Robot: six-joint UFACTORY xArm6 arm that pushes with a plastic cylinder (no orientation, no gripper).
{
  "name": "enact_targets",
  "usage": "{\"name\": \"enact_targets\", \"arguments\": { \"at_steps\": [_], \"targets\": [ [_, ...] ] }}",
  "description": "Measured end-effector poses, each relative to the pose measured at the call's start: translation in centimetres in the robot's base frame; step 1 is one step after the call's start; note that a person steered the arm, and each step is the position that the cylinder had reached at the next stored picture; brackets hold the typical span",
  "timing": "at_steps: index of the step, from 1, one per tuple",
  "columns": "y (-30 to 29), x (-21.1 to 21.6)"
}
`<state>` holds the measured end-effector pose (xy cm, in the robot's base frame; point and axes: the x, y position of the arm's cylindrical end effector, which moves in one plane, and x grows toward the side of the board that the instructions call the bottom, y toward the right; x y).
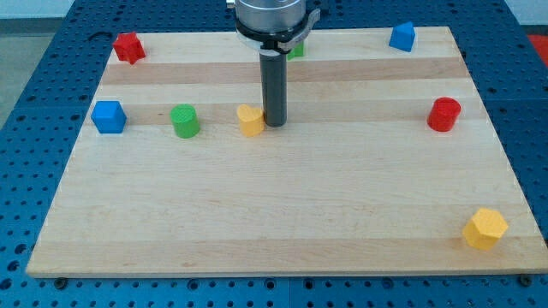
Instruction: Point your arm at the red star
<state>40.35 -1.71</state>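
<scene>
1. My tip (275, 125), the bare end of the dark rod, holds nothing; it sits on the wooden board (282, 222), just beside the small yellow block (250, 120) on its view-left.
2. The red star-shaped block (128, 47) lies well apart, toward the view's upper left, near the board's corner.
3. Star's facing and long axis: too small to tell.
4. Judgement: travel is a long up-left diagonal, passing above the green cylinder (184, 121).

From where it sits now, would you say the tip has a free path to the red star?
Probably not. My tip sits beside the yellow block; that block lies between it and the red star at the view's top left, the green cylinder staying below that line.
</scene>
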Motion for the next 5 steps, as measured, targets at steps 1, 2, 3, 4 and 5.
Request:
{"name": "enact_targets", "arguments": {
  "at_steps": [1, 2, 3, 4, 5],
  "targets": [
    [0.0, 0.0],
    [-0.1, -1.6],
    [-0.2, -2.6],
    [-0.6, -2.7],
    [-2.1, -2.7]
  ]
}}
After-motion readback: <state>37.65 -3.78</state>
